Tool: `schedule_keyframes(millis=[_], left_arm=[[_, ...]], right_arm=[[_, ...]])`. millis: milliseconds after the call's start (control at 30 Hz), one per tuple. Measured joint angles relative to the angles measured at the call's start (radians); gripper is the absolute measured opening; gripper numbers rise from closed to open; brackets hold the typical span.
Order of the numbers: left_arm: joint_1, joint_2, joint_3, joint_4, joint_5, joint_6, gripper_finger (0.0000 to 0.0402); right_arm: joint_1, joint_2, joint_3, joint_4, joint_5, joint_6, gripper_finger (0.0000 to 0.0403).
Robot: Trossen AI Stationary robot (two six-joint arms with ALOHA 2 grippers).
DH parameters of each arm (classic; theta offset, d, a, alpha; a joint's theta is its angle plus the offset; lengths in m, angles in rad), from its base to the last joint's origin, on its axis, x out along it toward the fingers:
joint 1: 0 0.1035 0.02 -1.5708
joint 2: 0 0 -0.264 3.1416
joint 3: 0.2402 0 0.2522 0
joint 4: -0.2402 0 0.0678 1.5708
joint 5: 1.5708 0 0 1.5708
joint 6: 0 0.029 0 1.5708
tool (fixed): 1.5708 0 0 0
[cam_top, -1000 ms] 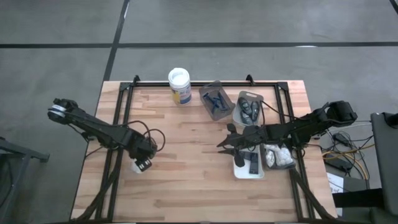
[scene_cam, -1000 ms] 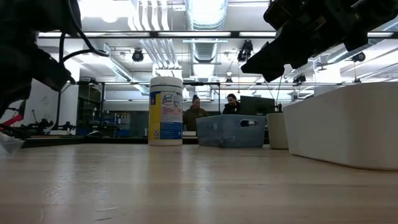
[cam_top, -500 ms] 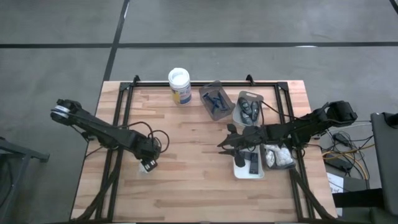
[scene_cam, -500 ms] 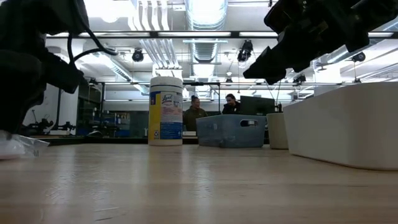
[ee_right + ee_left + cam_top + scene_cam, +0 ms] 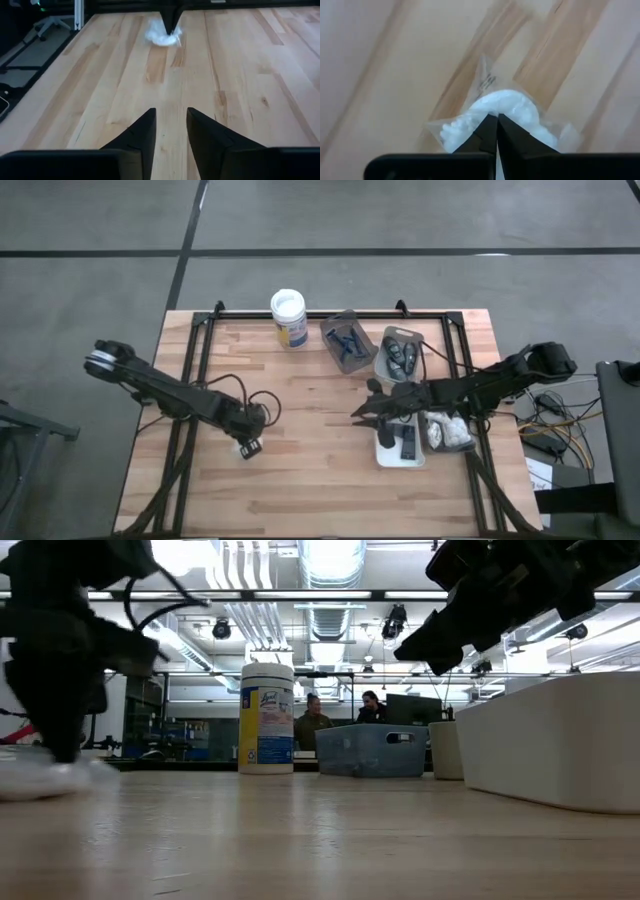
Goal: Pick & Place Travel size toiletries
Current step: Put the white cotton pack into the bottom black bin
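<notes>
Broad wooden worktop [image 5: 300,480] underneath everything, framed by dark rails. At the rear, a white-lidded tub [image 5: 288,318], apparently just parked out of the working area. To the right, sorting trays in a cluster, one kind per tray by the look of it: blue razors [image 5: 346,342] in a grey tray [image 5: 331,332], dark oval bottles [image 5: 402,354] in the next, small black tubes [image 5: 407,444] in a white tray [image 5: 386,456], white packets [image 5: 447,430] in the tray beside that. Left of centre, well apart from the trays, left hand [image 5: 249,447] down at the wood with fingers pinched together on a stray white lumpy packet [image 5: 505,107], gripping the clear wrapper at its top (a sensible place, since the lumpy filling gives no flat faces). Probably meant for the tray of like packets across the worktop. Right hand [image 5: 366,412] hovering over bare wood just beside the white tray, fingers [image 5: 139,137] a little apart, nothing between them, seemingly waiting. Soft wrapper likely to sag or slip in the lift.
</notes>
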Motion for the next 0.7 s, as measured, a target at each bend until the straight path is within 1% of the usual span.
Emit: schedule_keyframes(millis=[100, 200, 333, 433, 533, 700], left_arm=[[0.000, -0.020, 0.000, 0.064, -0.065, 0.051, 0.0004], [0.000, -0.040, 0.000, 0.126, -0.151, 0.105, 0.0005], [0.000, -0.056, 0.000, 0.223, -0.295, 0.193, 0.0003], [0.001, -0.056, 0.000, 0.330, -0.416, 0.277, 0.0003], [0.001, -0.053, 0.000, 0.467, -0.549, 0.361, 0.0004], [0.002, -0.051, 0.000, 0.702, -0.739, 0.531, 0.0002]], right_arm=[[0.000, -0.019, 0.000, 0.001, 0.000, -0.001, 0.0088], [0.000, -0.034, 0.001, 0.010, 0.000, 0.000, 0.0075], [0.000, -0.038, 0.001, 0.053, 0.000, 0.003, 0.0059], [0.000, -0.017, 0.001, 0.135, 0.000, 0.047, 0.0053], [0.000, 0.008, 0.001, 0.193, 0.001, 0.070, 0.0061], [0.000, 0.047, 0.006, 0.218, 0.014, 0.110, 0.0102]])
